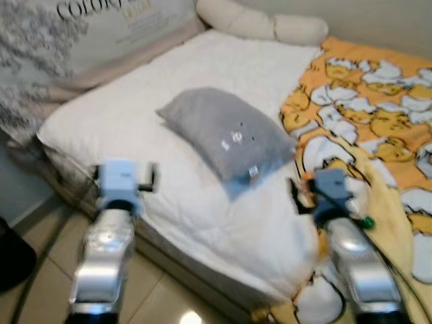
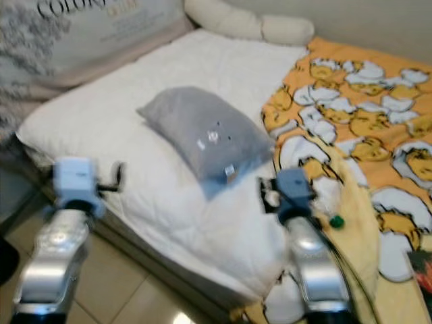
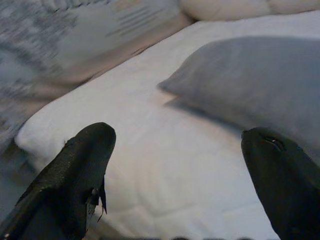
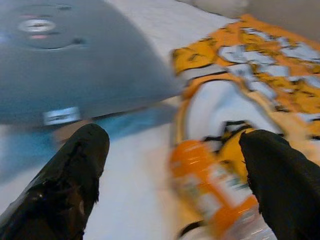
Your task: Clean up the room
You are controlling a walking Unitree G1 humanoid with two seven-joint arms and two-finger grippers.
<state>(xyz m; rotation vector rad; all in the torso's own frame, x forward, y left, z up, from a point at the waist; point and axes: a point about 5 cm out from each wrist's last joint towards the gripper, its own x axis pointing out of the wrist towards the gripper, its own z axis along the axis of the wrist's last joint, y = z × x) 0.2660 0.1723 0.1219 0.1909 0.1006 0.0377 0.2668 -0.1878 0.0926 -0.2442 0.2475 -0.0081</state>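
Grey pillow (image 1: pixel 226 135) sits mid-bed on white mattress (image 1: pixel 135 115), orange bottle (image 4: pixel 207 187) near right by duck blanket (image 1: pixel 378 115); left claw (image 3: pixel 175 175) and right claw (image 4: pixel 172 180) both released, empty.

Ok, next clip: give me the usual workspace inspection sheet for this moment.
Surface: white quilted mattress, bare on the robot's left side.
Job's things: grey pillow lying askew mid-bed; orange duck-print blanket rumpled on the right side; orange bottle lying at the blanket's edge.
Clutter: cream bolster at the far end; printed cushion propped along the left side.
Grippers: left gripper open over the mattress; right gripper open, bottle on the bed beyond its fingers, not touching.
Cables: black cable along the right arm.
Surroundings: tiled floor.
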